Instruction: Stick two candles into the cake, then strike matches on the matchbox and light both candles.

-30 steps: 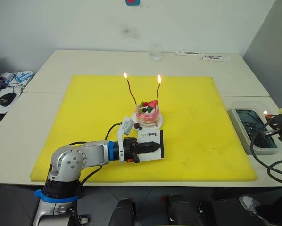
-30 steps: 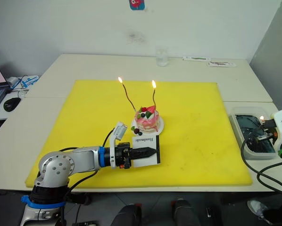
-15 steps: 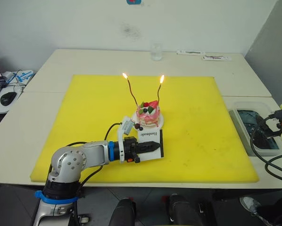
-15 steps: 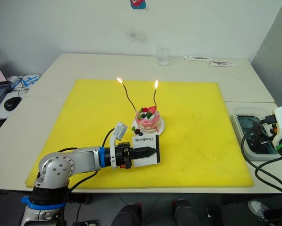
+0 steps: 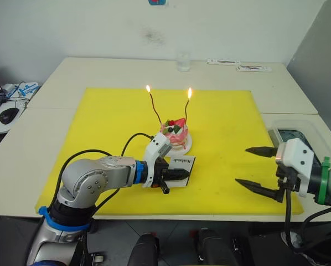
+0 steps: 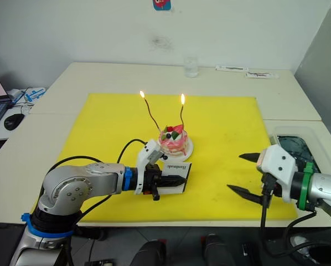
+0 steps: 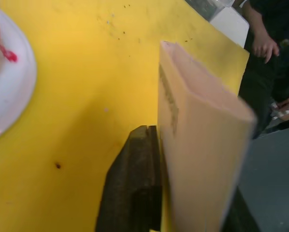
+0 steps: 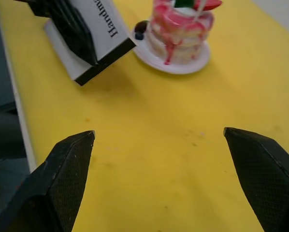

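Cake: we see the pink-frosted cake (image 5: pixel 175 136) on its small white plate (image 5: pixel 186 145) at the centre of the frame, on the yellow mat (image 5: pixel 99 127) that covers the counter (image 5: pixel 99 72).
Candles: the dark red candle (image 5: pixel 154 108) and the tan candle (image 5: pixel 187 110) stand stuck in the cake, each with a flame at its tip.
Matchbox: we find the white matchbox (image 5: pixel 179 168) just below the cake, tilted up off the mat, lettered end toward the plate.
Left gripper: our left gripper (image 5: pixel 176 174) pinches the matchbox, one finger (image 7: pixel 135 183) flat against its face.
Right gripper: our right gripper (image 5: pixel 258 168) hovers at lower right over the mat's edge, its fingers spread wide and holding nothing, pointing toward the cake.
Tray: a clear tray (image 5: pixel 315 130) sits at the right edge, behind that gripper.
Glass: a clear glass (image 5: pixel 182 61) stands at top centre, beyond the mat.
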You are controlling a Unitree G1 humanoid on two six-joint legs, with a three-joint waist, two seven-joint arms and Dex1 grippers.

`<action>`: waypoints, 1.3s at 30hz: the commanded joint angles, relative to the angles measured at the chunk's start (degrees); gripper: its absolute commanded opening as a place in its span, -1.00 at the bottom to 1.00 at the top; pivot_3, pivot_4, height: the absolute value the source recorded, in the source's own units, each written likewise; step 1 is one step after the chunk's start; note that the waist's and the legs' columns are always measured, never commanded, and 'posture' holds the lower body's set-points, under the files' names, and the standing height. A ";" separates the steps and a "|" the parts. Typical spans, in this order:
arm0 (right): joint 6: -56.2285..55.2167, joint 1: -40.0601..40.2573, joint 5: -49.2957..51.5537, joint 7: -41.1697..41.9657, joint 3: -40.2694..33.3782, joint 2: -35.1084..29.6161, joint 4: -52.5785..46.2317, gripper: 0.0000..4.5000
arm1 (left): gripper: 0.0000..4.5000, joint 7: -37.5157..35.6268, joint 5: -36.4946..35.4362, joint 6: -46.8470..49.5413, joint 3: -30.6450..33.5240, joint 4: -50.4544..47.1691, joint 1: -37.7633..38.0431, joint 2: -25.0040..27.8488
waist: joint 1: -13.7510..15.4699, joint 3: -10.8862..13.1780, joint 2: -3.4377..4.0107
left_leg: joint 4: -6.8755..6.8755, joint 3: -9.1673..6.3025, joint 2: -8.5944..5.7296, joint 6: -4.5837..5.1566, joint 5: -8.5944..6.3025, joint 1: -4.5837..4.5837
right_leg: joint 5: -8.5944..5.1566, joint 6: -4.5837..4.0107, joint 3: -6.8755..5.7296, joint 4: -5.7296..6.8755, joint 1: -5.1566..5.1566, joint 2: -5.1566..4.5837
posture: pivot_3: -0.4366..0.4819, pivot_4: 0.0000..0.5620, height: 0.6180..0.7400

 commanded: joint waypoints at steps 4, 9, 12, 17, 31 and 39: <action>-1.99 -2.52 0.65 3.03 3.80 -2.40 1.02 1.00 | 0.49 -2.53 -3.70 3.47 4.22 -4.63 -1.96 4.44 | 0.02 0.01 -0.02 | -0.02 -0.04 0.01 0.00 0.00 -0.13 | -0.03 -0.05 -0.06 -0.01 -0.09 0.00 | -0.05 -0.47 1.00; -6.66 -3.16 -2.29 4.33 6.22 -2.31 4.25 1.00 | 0.99 -4.85 -2.41 2.37 5.85 -4.62 -1.75 9.66 | 0.02 0.03 -0.04 | -0.03 -0.04 0.00 -0.01 0.00 -0.19 | -0.05 -0.04 -0.06 -0.03 -0.15 0.00 | -0.05 -0.47 1.00; -8.58 -3.22 -3.15 4.59 6.43 -2.03 5.38 1.00 | 0.99 -7.34 -1.38 0.73 6.60 -5.08 -0.88 13.55 | 0.00 0.07 -0.11 | -0.03 -0.05 0.01 -0.01 0.00 -0.20 | -0.05 -0.05 -0.08 -0.02 -0.15 0.00 | -0.05 -0.47 1.00; -11.51 -3.66 -4.53 5.11 6.36 -2.04 7.32 1.00 | 0.99 -13.43 7.45 -9.33 5.30 -2.84 1.41 21.21 | -0.01 0.11 -0.18 | -0.03 -0.04 0.01 -0.01 0.00 -0.18 | -0.05 -0.05 -0.07 -0.02 -0.16 -0.01 | -0.05 -0.47 1.00; -13.43 -9.42 0.94 8.42 -0.50 -3.93 11.82 1.00 | 0.99 -27.64 16.65 -33.26 25.17 5.73 24.76 27.18 | 0.05 0.19 -0.16 | -0.13 0.13 0.13 0.00 -0.01 -0.37 | -0.10 -0.15 -0.05 0.02 -0.51 -0.04 | -0.05 -0.47 1.00; -11.99 -12.68 2.07 9.97 -1.53 -6.45 16.21 1.00 | 0.99 -27.82 24.99 -44.00 28.96 7.39 34.01 24.78 | 0.17 0.19 -0.18 | -0.10 0.26 0.16 0.00 -0.02 -0.35 | -0.09 -0.13 -0.03 0.05 -0.54 -0.07 | -0.05 -0.47 1.00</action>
